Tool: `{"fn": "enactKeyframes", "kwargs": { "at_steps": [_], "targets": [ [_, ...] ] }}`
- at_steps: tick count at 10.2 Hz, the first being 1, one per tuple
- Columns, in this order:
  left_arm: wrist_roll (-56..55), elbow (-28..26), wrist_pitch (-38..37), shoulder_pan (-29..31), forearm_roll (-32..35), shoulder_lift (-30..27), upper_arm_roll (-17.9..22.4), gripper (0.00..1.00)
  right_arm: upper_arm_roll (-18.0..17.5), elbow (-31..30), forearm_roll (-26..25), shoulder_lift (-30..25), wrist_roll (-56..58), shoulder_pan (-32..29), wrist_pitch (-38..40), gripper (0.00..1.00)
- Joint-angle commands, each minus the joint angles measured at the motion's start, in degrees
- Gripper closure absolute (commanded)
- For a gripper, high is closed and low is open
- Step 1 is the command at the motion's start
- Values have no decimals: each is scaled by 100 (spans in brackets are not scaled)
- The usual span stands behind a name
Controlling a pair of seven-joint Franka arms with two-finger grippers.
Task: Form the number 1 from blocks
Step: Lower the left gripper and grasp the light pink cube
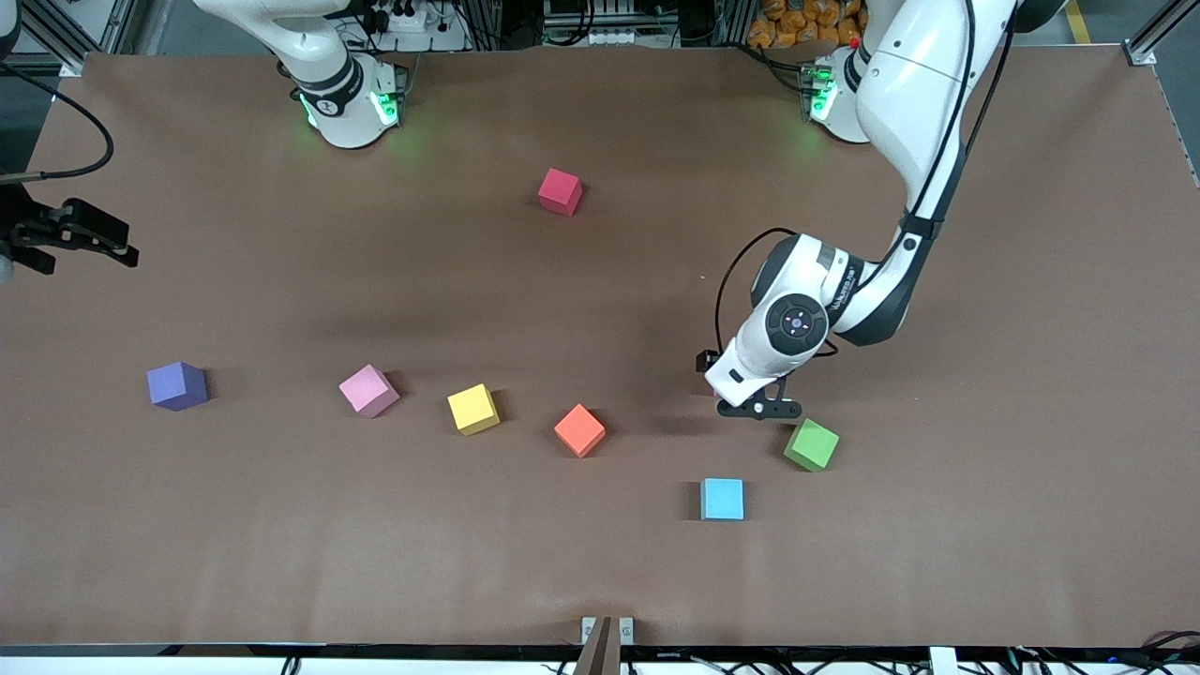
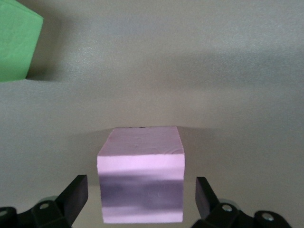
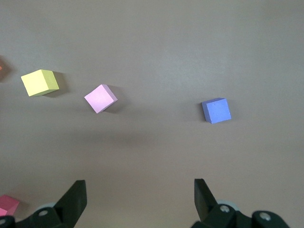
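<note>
left gripper [image 2: 141,197] low at table, fingers spread either side of a pink block [image 2: 141,183] beside green block [image 1: 811,443], right gripper [image 3: 140,199] open, waiting high over purple block [image 1: 177,385]

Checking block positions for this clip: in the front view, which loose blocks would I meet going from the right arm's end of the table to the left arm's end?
purple block → pink block → yellow block → red block, orange block → light blue block → green block.
</note>
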State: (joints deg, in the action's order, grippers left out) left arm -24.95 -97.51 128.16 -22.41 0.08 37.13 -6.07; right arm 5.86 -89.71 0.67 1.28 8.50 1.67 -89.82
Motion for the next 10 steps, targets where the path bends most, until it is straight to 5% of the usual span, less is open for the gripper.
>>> {"fn": "enactKeyframes", "kwargs": {
  "at_steps": [1,2,3,4,10],
  "targets": [
    [-159,100,69,-114,141,189,18,0,73,7,-58,-40,55,79,35,0],
    [-167,100,103,-114,141,198,18,0,73,7,-58,-40,55,88,35,0],
    [-185,100,182,-114,141,233,18,16,73,7,-58,-40,55,79,35,0],
    [-255,100,183,-114,150,234,9,96,73,7,-50,-40,55,79,35,0],
    [-1166,275,52,-1140,238,-56,0,100,73,-2,-50,-40,55,71,44,0]
  ]
}}
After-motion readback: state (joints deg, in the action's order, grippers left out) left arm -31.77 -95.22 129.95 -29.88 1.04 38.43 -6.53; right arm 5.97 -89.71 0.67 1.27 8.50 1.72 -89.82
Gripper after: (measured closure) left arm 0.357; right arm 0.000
